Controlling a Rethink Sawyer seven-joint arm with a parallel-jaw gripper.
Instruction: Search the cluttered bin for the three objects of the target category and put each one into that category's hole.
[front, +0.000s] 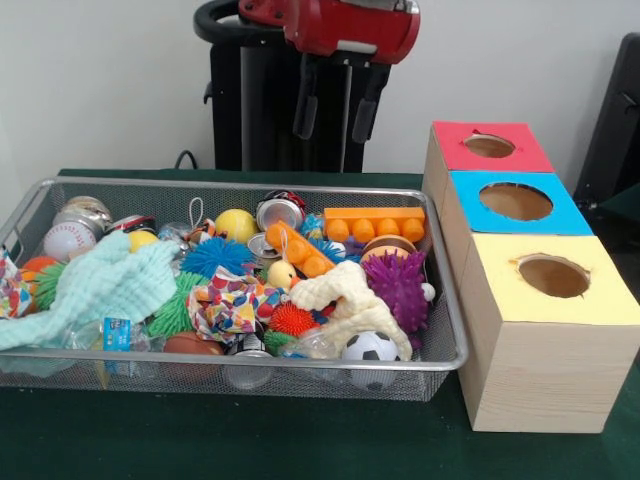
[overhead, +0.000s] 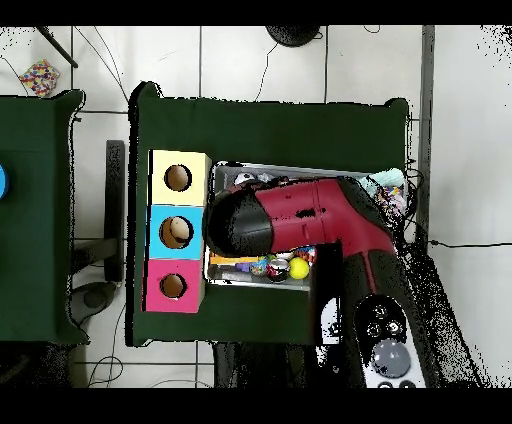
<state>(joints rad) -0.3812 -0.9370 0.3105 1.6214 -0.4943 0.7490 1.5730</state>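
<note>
Green tabletop (front: 300, 440), my pincer (front: 336, 110) raised high above the wire bin (front: 440, 340), fingers apart and empty, my arm (overhead: 310, 215) stretched over the bin, three-holed box (front: 520, 330) just beside the bin.

we read this as a robotics lab: beside the wire bin (front: 440, 300) of toys sit colour-topped wooden boxes (front: 540, 330) on a green-clothed table (front: 230, 440), cables trailing over tiled floor (overhead: 300, 65).
</note>
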